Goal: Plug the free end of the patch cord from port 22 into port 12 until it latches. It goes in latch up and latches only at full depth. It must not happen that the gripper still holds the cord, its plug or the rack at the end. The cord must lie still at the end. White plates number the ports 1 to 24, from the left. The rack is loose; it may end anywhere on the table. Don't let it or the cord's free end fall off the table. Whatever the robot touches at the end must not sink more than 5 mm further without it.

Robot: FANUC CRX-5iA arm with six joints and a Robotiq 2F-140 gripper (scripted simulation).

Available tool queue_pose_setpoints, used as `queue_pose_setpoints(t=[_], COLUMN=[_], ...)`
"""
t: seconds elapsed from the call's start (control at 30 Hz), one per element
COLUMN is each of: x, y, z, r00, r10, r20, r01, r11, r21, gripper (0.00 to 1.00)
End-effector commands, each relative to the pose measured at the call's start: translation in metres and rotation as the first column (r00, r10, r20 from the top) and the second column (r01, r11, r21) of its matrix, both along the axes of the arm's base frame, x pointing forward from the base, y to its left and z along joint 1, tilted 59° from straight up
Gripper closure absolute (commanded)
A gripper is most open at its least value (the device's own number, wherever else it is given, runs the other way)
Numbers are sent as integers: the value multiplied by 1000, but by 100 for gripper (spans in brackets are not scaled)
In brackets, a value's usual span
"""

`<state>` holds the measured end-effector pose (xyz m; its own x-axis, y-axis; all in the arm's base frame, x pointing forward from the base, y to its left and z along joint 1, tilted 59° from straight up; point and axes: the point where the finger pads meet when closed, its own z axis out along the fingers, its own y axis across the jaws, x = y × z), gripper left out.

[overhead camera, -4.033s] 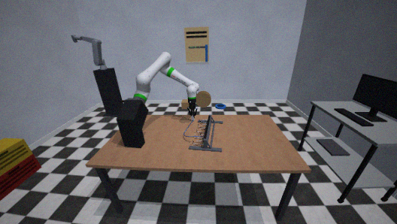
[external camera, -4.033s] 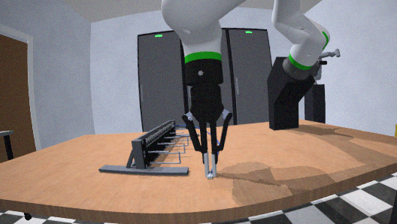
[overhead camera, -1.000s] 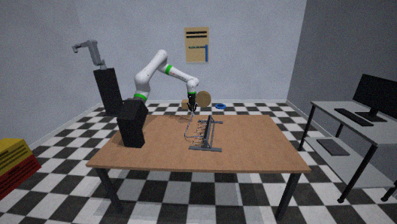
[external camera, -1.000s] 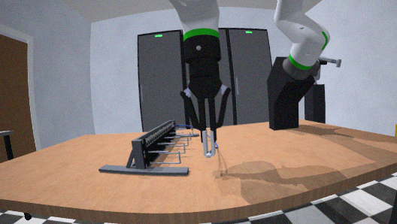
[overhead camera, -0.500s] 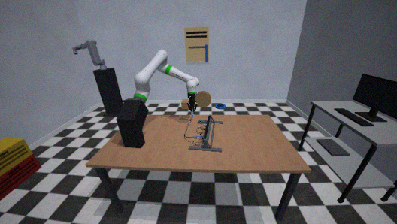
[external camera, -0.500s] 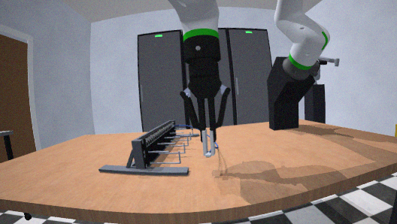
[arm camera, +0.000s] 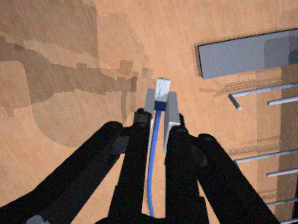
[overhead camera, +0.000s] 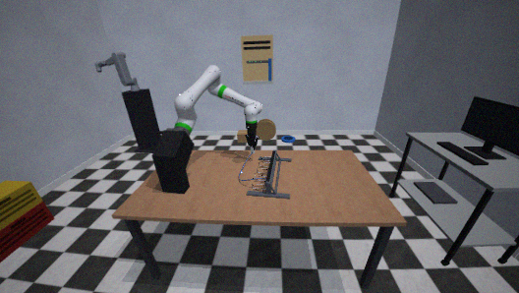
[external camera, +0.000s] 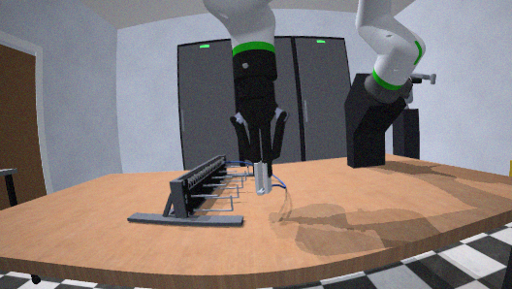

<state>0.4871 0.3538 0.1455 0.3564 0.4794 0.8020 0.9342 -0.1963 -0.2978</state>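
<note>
Carrying plug [external camera: 260, 177] clamped in gripper [external camera: 260, 165], hanging below jaws | rack [external camera: 194, 183] beside jaws | next: turn plug level, latch up, toward port 12

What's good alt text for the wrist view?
A black gripper pinches a blue cord, its clear plug pointing down at a wooden table. The grey rack foot lies at right.
</note>
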Motion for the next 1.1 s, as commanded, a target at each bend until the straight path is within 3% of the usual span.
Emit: queue_pose_setpoints(t=[0.0,0.27,0.5,0.57,1.07], x=[2,19,35,35,68], y=[-3,-31,-59,-59,-114], z=[-4,-35,-66,-66,-129], r00=[1000,968,887,887,595], r10=[-14,-127,-235,-235,-408], r20=[-24,-215,-398,-398,-692], r01=[14,128,237,237,415], r11=[1000,992,970,970,894], r21=[0,-12,-45,-45,-170], gripper=[100,100,100,100,100])
